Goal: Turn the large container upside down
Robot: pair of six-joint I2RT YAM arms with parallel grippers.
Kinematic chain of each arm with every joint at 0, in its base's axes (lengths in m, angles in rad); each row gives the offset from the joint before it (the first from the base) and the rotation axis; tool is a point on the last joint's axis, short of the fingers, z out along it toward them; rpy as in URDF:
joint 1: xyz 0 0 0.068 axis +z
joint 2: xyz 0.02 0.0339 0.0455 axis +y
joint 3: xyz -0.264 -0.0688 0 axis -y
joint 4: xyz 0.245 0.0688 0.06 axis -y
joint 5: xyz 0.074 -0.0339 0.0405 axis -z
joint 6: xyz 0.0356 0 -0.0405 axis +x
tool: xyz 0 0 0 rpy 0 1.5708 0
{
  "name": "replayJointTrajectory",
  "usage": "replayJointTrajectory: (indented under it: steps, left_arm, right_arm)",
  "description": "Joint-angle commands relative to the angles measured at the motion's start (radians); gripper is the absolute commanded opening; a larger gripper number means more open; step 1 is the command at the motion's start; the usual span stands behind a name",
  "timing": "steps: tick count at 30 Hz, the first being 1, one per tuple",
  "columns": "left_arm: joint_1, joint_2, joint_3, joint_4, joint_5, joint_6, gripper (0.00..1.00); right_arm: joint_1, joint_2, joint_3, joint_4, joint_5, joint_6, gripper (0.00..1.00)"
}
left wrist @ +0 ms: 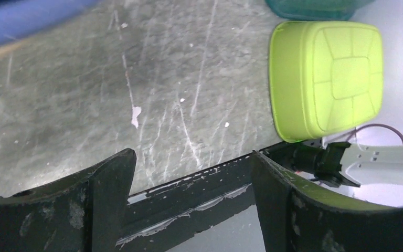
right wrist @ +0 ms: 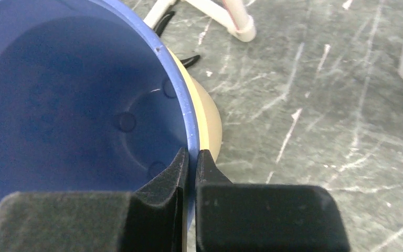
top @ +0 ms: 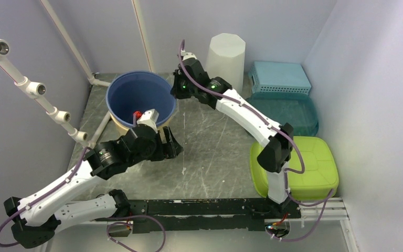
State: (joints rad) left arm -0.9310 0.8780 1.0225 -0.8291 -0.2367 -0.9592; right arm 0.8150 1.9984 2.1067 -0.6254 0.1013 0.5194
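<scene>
Right fingers pinching rim of blue container, left fingers spread, white bin behind, green tub right

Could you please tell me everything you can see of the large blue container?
The large blue container is a round, deep tub of smooth blue plastic, standing upright, mouth up, with nothing seen inside; round dimples mark its floor. It sits at the far left of the table, and a tan base shows under its rim. The right claw is shut on the rim's right side, one finger inside, one outside.
</scene>
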Motion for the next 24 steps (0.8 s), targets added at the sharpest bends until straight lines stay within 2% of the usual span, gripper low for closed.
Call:
replayJointTrajectory:
  steps: [1,9,13,18,24]
  left_arm:
    - [0.002,-0.023,0.032,0.093,0.069,0.103,0.85]
    - [0.001,-0.053,0.024,0.213,0.118,0.156,0.84]
    - [0.001,-0.068,0.027,0.233,0.044,0.141,0.84]
    - [0.001,-0.079,0.052,0.213,-0.063,0.131,0.86]
    - [0.002,-0.042,0.103,0.105,-0.269,-0.045,0.89]
  right_arm:
    - [-0.055,-0.165,-0.101,0.015,0.053,-0.042,0.0]
    - [-0.167,-0.385,-0.365,0.019,0.026,-0.075,0.0]
    - [-0.217,-0.501,-0.488,0.009,0.022,-0.102,0.0]
    - [-0.248,-0.577,-0.543,-0.061,0.046,-0.148,0.0]
    - [-0.249,-0.631,-0.55,-0.127,-0.016,-0.201,0.0]
